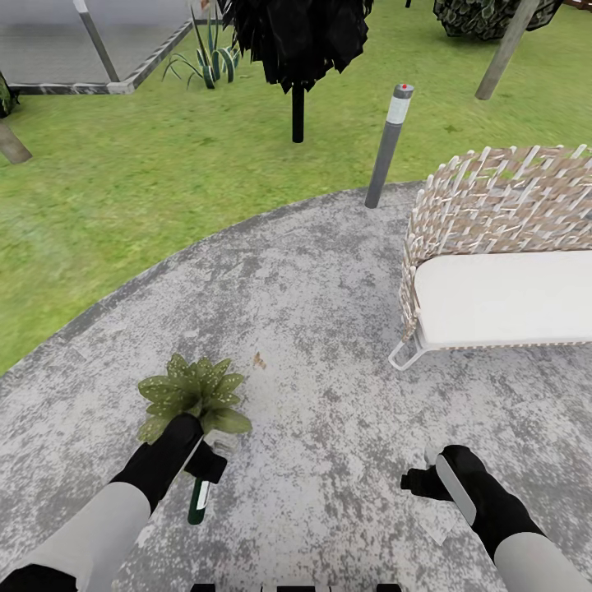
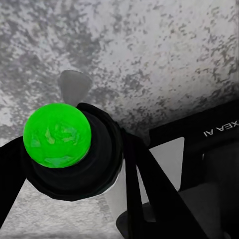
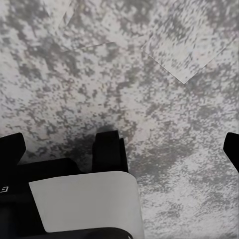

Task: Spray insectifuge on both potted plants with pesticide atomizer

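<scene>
At seven o'clock on the grey mottled stone patio (image 1: 329, 329), the left end effector (image 1: 197, 460) grips the slim dark green pesticide atomizer (image 1: 199, 497) beside one speckled-leaf potted plant (image 1: 193, 395); spraying apparently remains. The right end effector (image 1: 427, 477) hangs open, empty.

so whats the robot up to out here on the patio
The robot stands on the round stone patio with its left pincer closed on the pesticide atomizer, a slim dark green spray bottle, right beside a small potted plant with pale-speckled leaves. The left wrist view looks straight onto the bottle's bright green end. The right pincer hangs open and empty over the stone. A wicker seat and a grey bollard lamp stand further off.
</scene>
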Controlling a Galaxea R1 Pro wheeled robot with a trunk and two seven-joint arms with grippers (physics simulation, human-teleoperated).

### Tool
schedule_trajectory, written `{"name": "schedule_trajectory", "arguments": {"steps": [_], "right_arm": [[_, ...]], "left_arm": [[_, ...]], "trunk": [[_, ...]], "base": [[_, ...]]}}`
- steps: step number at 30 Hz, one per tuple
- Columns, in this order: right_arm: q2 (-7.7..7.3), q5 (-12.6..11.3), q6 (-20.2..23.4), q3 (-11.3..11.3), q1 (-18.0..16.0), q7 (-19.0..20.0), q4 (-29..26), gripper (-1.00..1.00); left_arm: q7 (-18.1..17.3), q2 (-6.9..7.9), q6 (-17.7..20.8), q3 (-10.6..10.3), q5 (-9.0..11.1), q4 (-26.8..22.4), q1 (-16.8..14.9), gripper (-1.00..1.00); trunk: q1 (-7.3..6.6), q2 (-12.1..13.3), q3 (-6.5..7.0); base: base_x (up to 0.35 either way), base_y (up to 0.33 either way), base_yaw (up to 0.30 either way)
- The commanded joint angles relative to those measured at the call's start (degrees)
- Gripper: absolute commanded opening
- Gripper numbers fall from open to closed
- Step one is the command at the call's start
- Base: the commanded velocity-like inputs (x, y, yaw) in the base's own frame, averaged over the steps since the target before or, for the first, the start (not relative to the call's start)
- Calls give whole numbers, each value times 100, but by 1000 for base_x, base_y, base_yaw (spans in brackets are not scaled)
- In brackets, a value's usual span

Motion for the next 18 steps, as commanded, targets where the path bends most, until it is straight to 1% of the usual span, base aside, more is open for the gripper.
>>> {"name": "schedule_trajectory", "arguments": {"steps": [1,14,16,18], "right_arm": [[-7,-61,16,27,-2,-56,-6,100],[-7,-61,16,11,-2,-50,-2,100],[-7,-61,8,6,-2,-49,-2,100],[-13,-61,-18,3,-2,-48,-3,100]], "left_arm": [[-57,4,10,-21,-62,-9,-3,-100],[-60,5,10,14,-55,-32,-46,-100],[-60,4,10,17,-55,-148,-86,-100],[-60,9,10,15,-54,-372,-149,-100]], "trunk": [[0,-2,-3],[0,-2,-3],[0,-2,-5],[0,-2,-16]], "base": [[0,0,0],[0,0,0],[0,0,0],[0,0,0]]}}
